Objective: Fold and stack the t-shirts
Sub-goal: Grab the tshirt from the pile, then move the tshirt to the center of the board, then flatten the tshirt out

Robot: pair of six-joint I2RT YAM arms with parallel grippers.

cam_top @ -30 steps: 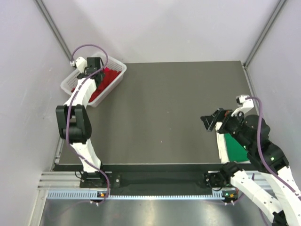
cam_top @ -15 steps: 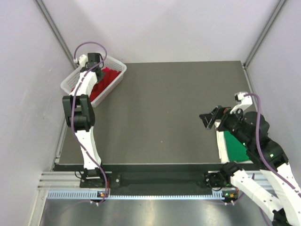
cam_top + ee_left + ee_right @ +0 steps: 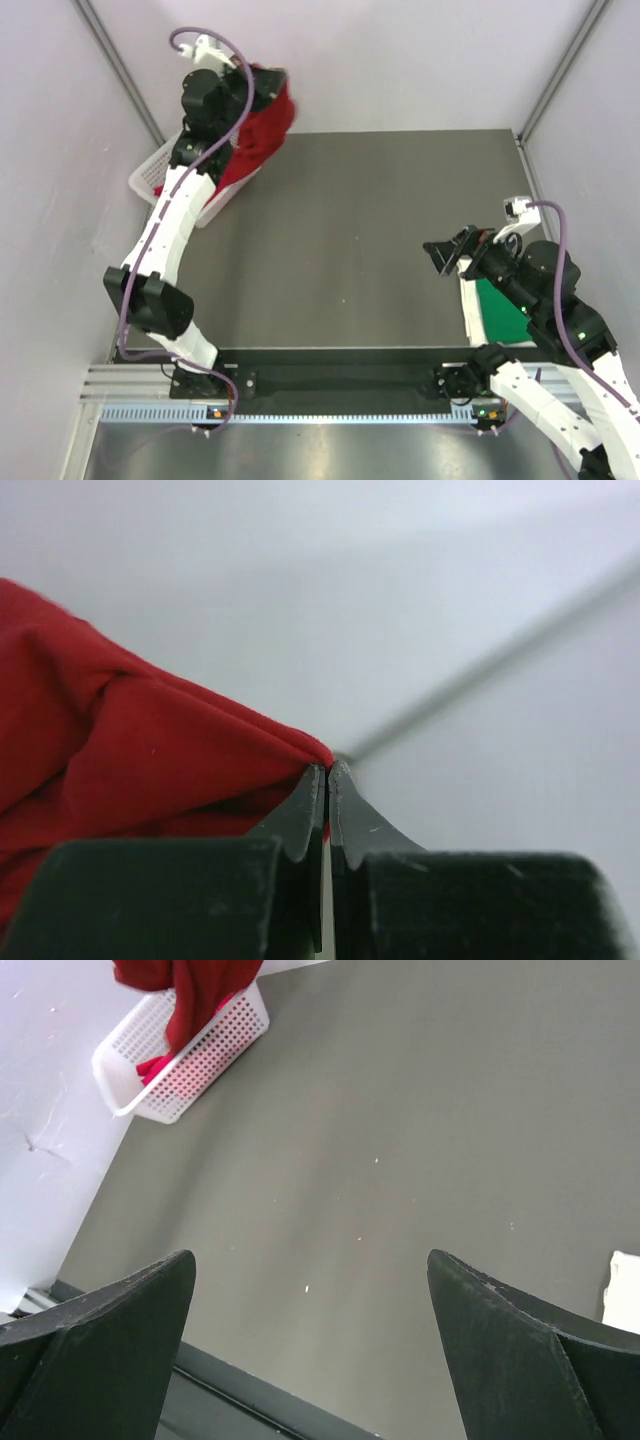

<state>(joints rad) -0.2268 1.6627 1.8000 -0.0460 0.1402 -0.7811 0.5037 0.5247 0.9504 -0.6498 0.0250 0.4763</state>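
Above the white plastic lattice basket [image 3: 148, 178], which is sitting at the far left corner of the dark grey table [image 3: 370, 220], the left gripper [image 3: 258, 88] is holding a dark red cloth t-shirt [image 3: 268, 125] up in the air. Its two black fingers [image 3: 300, 820] are squeezing tight together, and they are pinching a fold of the shirt right at their tips. From the left wrist camera, the shirt is bunching up on the left side of the fingers, touching them. The shirt is hanging down from the gripper toward the basket. Its bottom end is dangling at the basket's rim, but I cannot tell if it is touching inside. More red cloth [image 3: 158, 1065] is lying in the basket.

Well apart from the basket, across the table on the right side, the right gripper [image 3: 447, 255] is hovering above the table. Its fingers are spreading wide open and it is holding nothing. It is pointing across the bare table toward the basket. A bright green t-shirt [image 3: 497, 312] is lying flat near this gripper, on the side away from the basket, and the gripper is not touching it.
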